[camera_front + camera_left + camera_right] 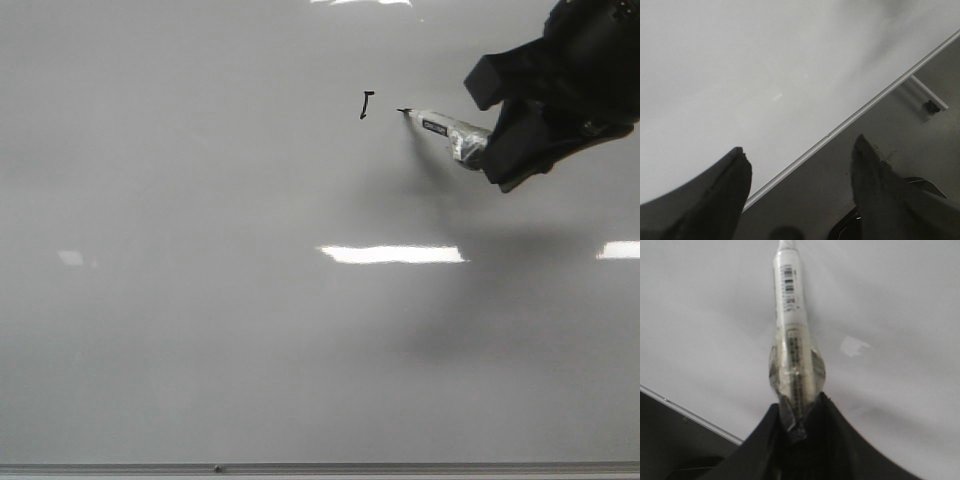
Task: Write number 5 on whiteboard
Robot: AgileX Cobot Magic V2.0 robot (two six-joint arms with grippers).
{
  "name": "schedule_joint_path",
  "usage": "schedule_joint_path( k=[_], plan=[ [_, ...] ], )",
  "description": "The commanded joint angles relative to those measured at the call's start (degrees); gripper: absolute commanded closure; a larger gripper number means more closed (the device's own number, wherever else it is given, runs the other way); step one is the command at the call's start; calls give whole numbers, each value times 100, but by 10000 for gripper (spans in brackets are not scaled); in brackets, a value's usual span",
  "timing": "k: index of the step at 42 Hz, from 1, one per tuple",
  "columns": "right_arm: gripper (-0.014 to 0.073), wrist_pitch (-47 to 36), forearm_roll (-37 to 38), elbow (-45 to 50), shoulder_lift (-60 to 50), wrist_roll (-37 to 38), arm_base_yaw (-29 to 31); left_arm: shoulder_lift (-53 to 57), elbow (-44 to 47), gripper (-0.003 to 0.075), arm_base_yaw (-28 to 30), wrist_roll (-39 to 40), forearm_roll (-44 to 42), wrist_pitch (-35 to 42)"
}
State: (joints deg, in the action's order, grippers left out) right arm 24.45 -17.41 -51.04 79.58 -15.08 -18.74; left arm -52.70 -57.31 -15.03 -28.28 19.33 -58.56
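The whiteboard (200, 300) is a glossy pale grey board that fills the front view. On it is a small black mark (366, 104): a short upright stroke with a short bar at its top. My right gripper (490, 150) comes in from the upper right and is shut on a white marker (445, 130) wrapped in clear tape. The marker's black tip (404, 111) is at the board a little right of the mark. In the right wrist view the marker (790, 315) sticks out from the shut jaws. My left gripper (800, 155) is open and empty over the board's edge.
The board's thin metal edge strip (300, 467) runs along the near side and shows in the left wrist view (865, 107), with dark floor beyond it. Bright light reflections (392, 254) lie on the board.
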Motion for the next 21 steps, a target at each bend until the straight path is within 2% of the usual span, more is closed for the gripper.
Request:
schedule_joint_path(
  k=[1, 11, 21],
  plan=[
    [662, 67, -2, -164, -75, -6, 37, 52, -144, 300, 23, 59, 183, 317],
    [662, -375, -7, -380, 415, -6, -593, 52, -144, 300, 23, 59, 183, 317],
    [662, 348, -2, -632, -15, -133, -607, 52, -144, 300, 23, 59, 183, 317]
  ],
)
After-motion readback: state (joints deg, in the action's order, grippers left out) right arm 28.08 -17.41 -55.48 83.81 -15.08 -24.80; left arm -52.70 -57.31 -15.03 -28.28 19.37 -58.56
